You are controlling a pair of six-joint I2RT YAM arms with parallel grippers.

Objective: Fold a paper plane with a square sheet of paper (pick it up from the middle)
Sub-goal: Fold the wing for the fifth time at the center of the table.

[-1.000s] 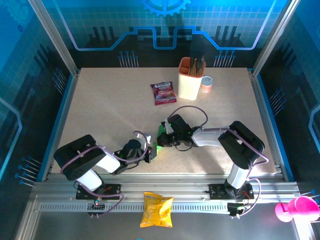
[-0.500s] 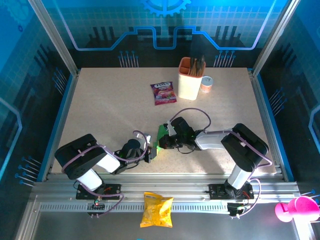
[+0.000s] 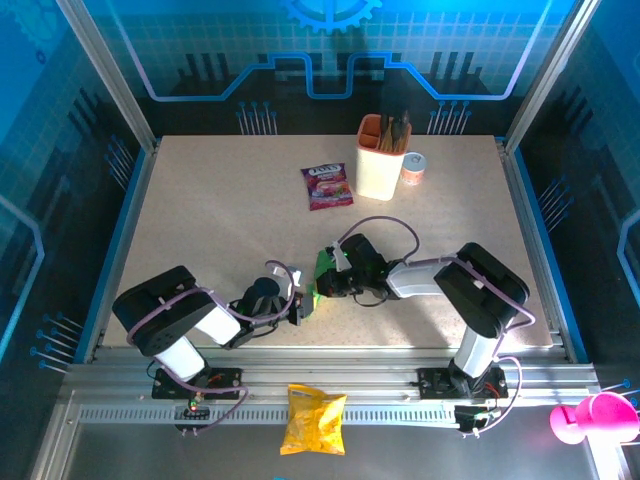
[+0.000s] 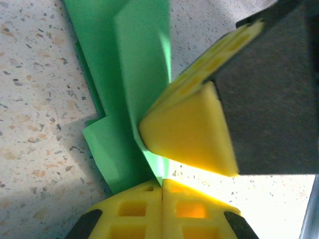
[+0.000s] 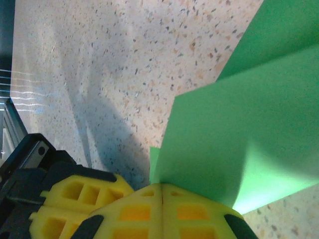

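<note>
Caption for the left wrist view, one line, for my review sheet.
Left gripper and right gripper, both shut, pinch the folded green paper over the speckled tabletop.

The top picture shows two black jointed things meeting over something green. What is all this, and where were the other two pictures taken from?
Those are two robot arms, bolted at the near edge of a table. The top picture comes from a fixed camera above and behind them. The other two come from a small camera on each arm's wrist, so the yellow blocks at the bottom edge there are that arm's own fingers. The left gripper and the right gripper are both closed on a folded piece of green paper. Farther back on the table are a purple snack sachet, a cream holder and a small can. A yellow crisp bag sits on the front rail.
</note>
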